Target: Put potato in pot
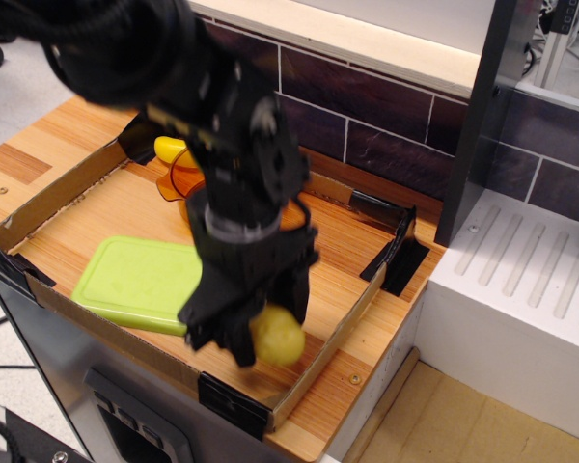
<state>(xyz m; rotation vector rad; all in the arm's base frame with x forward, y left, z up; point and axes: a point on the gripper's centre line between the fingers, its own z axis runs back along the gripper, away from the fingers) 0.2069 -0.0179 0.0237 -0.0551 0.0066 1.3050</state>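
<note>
The yellow potato (pixel 278 335) sits between my gripper's (pixel 266 331) fingers, held down at the tray floor near the front right corner. The gripper is shut on it and the arm is blurred with motion. The orange translucent pot (pixel 180 176) stands at the back left of the tray, mostly hidden behind my arm; only its left rim and handle show.
A light green cutting board (pixel 140 282) lies at the front left of the cardboard-walled wooden tray (pixel 330 345). A yellow banana-shaped toy (pixel 170 149) lies behind the pot. Dark tiled wall (pixel 386 125) at the back, a white ribbed unit (pixel 521 309) to the right.
</note>
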